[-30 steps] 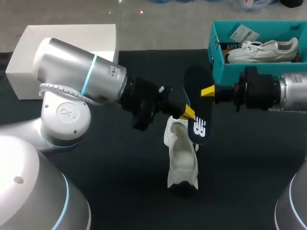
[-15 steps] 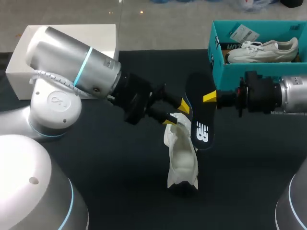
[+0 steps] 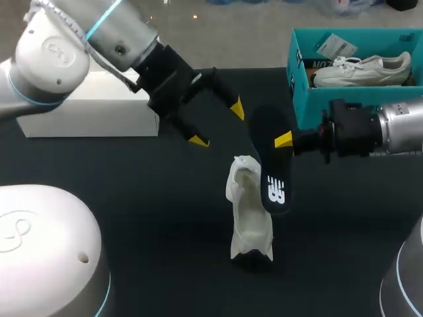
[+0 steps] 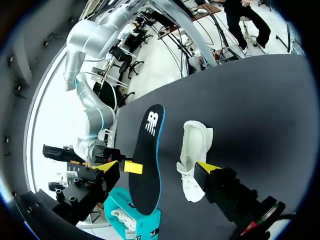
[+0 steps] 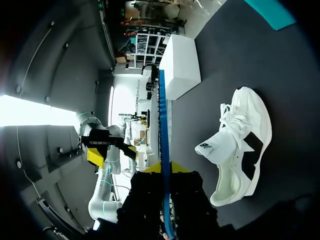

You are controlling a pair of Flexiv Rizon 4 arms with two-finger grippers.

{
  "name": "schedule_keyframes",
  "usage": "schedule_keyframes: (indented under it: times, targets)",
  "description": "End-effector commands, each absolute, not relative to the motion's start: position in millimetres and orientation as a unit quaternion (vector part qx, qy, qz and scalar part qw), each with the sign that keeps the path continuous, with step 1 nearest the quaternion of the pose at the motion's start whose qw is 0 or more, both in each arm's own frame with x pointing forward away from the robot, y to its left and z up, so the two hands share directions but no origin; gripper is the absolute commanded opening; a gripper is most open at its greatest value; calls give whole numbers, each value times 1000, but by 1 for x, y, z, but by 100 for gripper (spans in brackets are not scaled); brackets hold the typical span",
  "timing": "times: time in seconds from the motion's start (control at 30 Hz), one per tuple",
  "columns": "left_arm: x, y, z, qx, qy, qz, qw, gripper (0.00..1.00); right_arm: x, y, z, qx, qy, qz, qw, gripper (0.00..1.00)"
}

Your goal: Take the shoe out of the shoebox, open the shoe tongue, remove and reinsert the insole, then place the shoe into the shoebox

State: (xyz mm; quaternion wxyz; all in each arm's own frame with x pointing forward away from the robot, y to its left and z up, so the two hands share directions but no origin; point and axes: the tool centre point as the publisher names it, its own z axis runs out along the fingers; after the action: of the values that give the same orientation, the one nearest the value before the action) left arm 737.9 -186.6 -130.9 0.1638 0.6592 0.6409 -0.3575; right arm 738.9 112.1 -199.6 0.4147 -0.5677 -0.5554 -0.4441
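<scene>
Gripping insole [image 3: 269, 162] in right claw [image 3: 283, 140], beside white shoe [image 3: 251, 218] on surface [image 3: 145, 218]; holding left claw [image 3: 217, 124] released, apart from both.

The worktop [image 3: 132, 218] is covered in a dark, matt, cloth-like sheet. The insole [image 3: 269, 158] looks like matt foam with a smooth printed mark. The shoe [image 3: 250, 218] has a soft cloth upper with smoother panels and a padded lining. The shoebox [image 3: 317, 102] is matt card, and so is the white box [image 3: 86, 112]. The left arm [image 3: 66, 33] and right arm [image 3: 403, 125] have satin metal sleeves. The left gripper [image 3: 217, 124] and right gripper [image 3: 281, 140] are matt black plastic with smooth tips.
</scene>
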Motion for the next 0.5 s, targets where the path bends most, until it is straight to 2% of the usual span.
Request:
schedule_keyframes:
  times: [0.03, 0.17, 0.5]
  targets:
    - [749, -194, -119, 712, 649, -261, 57, 100, 740, 116, -200, -565, -558, -443, 417, 0]
    - [754, -197, -110, 694, 658, -282, 79, 100, 741, 118, -200, -560, -559, -444, 420, 0]
    - [754, -197, -110, 694, 658, -282, 79, 100, 740, 118, -197, -549, -560, -453, 424, 0]
